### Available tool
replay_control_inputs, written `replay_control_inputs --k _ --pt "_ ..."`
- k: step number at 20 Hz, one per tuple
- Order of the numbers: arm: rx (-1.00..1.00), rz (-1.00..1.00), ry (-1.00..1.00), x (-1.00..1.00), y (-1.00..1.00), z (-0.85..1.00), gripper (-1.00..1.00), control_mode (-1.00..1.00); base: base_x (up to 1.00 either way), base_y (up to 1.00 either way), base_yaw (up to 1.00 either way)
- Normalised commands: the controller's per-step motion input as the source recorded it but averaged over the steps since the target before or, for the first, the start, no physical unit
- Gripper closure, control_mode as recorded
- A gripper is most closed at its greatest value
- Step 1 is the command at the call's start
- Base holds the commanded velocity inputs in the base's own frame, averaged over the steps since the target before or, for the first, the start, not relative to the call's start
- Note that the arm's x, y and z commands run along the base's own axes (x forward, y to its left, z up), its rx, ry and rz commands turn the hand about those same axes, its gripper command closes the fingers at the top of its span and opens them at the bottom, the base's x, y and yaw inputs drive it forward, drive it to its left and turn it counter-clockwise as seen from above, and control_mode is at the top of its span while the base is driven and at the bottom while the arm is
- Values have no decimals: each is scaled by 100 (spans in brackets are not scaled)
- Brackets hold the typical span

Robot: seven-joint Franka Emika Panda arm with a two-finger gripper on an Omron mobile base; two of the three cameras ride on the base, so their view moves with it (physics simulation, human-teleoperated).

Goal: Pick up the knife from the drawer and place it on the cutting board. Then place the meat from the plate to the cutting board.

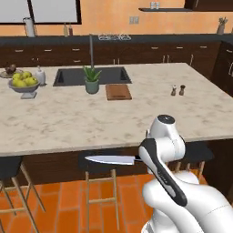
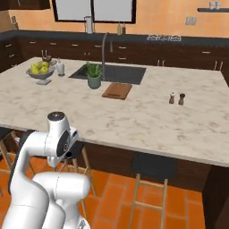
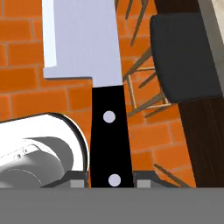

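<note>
Both base views face the island counter (image 1: 113, 118); hand view looks floorward, close.

A sink (image 1: 92, 75) is sunk into the far side of the marble island (image 1: 136, 113), a faucet (image 1: 91, 50) rising at its near edge. A potted plant (image 1: 92, 79) stands on its near rim. To the left sits a fruit bowl (image 1: 23, 83) on a pedestal, with a white bottle (image 1: 40, 75) just beside it. Two small shakers (image 1: 177, 90) (one light, one dark) stand close together toward the right. Dark-seated stools (image 1: 98, 160) line the near edge over an orange tiled floor (image 1: 68, 200).
</note>
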Motion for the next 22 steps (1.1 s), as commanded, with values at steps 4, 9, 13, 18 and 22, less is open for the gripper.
replay_control_inputs --k 4,9,13,18,22 --pt "0 0 0 0 0 0 100 100 92 19 -35" --pt "0 0 0 0 0 0 100 100 81 0 -14" --pt "0 -2 0 49 9 31 100 -100 43 5 -2" --pt "-5 -16 0 100 33 64 100 -100 0 0 0" --pt "-7 -33 0 100 30 21 100 -100 0 0 0"
